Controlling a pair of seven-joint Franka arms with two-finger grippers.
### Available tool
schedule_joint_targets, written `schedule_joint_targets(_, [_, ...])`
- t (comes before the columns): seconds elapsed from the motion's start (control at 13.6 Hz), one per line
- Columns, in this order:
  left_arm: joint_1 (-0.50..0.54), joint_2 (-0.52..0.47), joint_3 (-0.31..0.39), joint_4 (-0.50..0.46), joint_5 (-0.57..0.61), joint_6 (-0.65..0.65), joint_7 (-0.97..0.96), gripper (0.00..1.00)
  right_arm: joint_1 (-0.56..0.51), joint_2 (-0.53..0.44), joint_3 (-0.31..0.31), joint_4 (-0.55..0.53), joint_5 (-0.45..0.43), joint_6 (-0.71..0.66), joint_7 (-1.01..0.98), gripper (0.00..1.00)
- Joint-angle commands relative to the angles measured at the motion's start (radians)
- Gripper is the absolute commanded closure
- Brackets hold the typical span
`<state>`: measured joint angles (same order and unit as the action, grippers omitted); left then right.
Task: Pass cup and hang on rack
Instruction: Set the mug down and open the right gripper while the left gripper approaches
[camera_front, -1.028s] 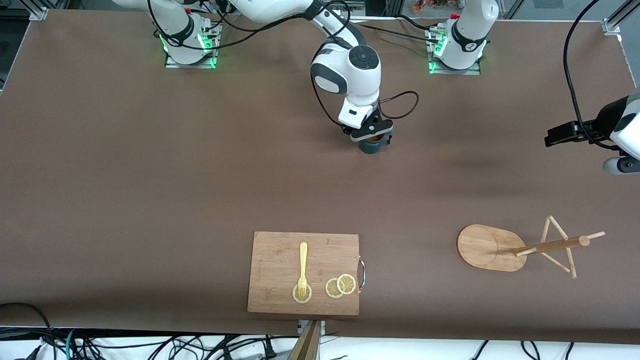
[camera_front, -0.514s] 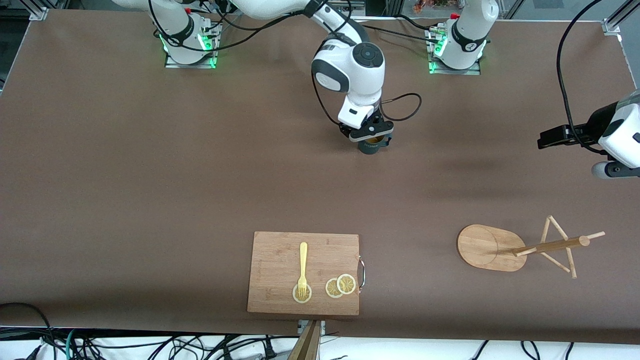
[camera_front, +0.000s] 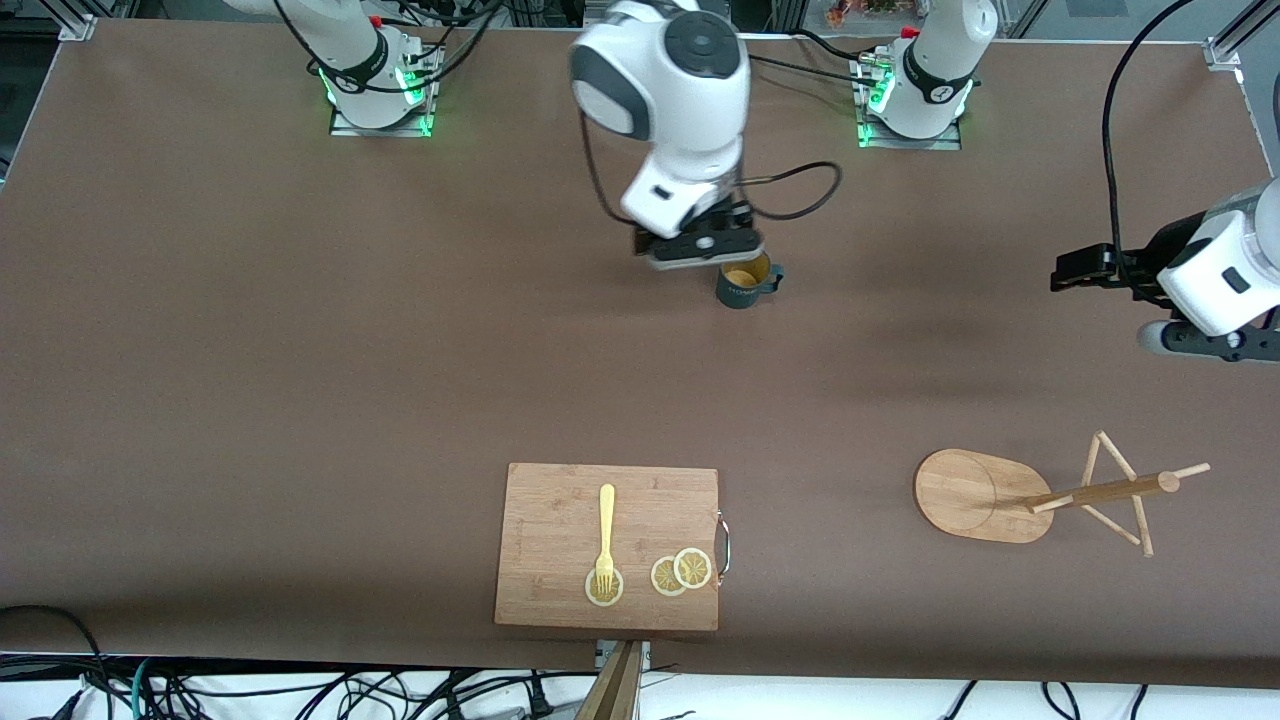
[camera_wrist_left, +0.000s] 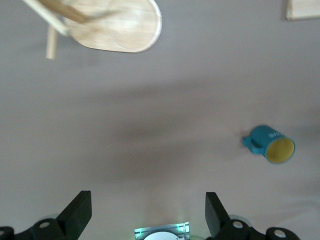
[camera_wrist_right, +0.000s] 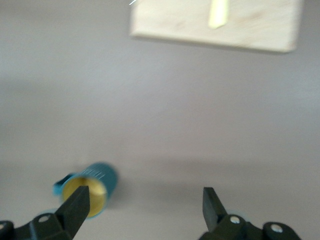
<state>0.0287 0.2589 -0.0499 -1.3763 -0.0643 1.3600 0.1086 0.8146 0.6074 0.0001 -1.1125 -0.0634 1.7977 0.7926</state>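
Note:
The cup is a teal mug with a yellow inside. It stands upright on the brown table, its handle toward the left arm's end. My right gripper is open and empty, raised just beside the cup. In the right wrist view the cup shows by one fingertip. My left gripper is open and empty, up over the table at the left arm's end. The left wrist view shows the cup and the rack's base. The rack stands nearer the front camera.
A bamboo cutting board with a yellow fork and lemon slices lies near the table's front edge. It also shows in the right wrist view. The left arm's base stands by the back edge.
My right gripper has let go of the cup, risen and shifted toward the right arm's end. The cup stays on the table. My left arm has moved in toward the middle.

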Motion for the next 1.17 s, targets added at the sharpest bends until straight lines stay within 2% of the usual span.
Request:
schedule_joint_targets(0.0, [-0.003,-0.030,-0.002,-0.122,-0.081,0.008,0.150,0.00,-0.173,-0.096,0.001,-0.065,0.075,-0.037,-0.099,0.00])
schedule_joint_targets(0.15, [-0.003,-0.030,-0.016,-0.200,-0.098,0.031,0.345,0.00,-0.294,-0.184,-0.008,-0.125,0.158,-0.113,-0.270,0.00])
schedule_joint_targets(0.29, [-0.003,-0.026,-0.024,-0.263,-0.142,0.042,0.455,0.00,-0.362,-0.277,-0.046,-0.183,0.162,-0.210,-0.404,0.00])
schedule_joint_targets(0.51, [-0.003,-0.027,-0.045,-0.416,-0.235,0.178,0.659,0.00,-0.364,-0.375,-0.170,-0.240,0.156,-0.305,-0.600,0.00])
schedule_joint_targets(0.66, [-0.003,-0.038,-0.088,-0.490,-0.236,0.305,0.741,0.00,-0.364,-0.441,-0.202,-0.300,0.140,-0.331,-0.645,0.00])
schedule_joint_targets(0.73, [-0.001,-0.040,-0.116,-0.519,-0.236,0.367,0.772,0.00,-0.380,-0.490,-0.200,-0.360,0.128,-0.322,-0.661,0.00])
schedule_joint_targets(0.81, [-0.003,-0.040,-0.134,-0.533,-0.236,0.411,0.802,0.00,-0.434,-0.535,-0.172,-0.410,0.110,-0.317,-0.664,0.00])
schedule_joint_targets(0.95, [-0.003,-0.038,-0.157,-0.572,-0.255,0.491,0.879,0.00,-0.605,-0.586,-0.009,-0.449,0.079,-0.319,-0.696,0.00])
schedule_joint_targets(1.03, [-0.003,-0.038,-0.157,-0.601,-0.287,0.534,0.952,0.00,-0.674,-0.600,0.048,-0.460,0.068,-0.319,-0.707,0.00])
schedule_joint_targets(1.1, [-0.003,-0.038,-0.157,-0.640,-0.320,0.591,1.033,0.00,-0.718,-0.615,0.070,-0.477,0.068,-0.319,-0.722,0.00])
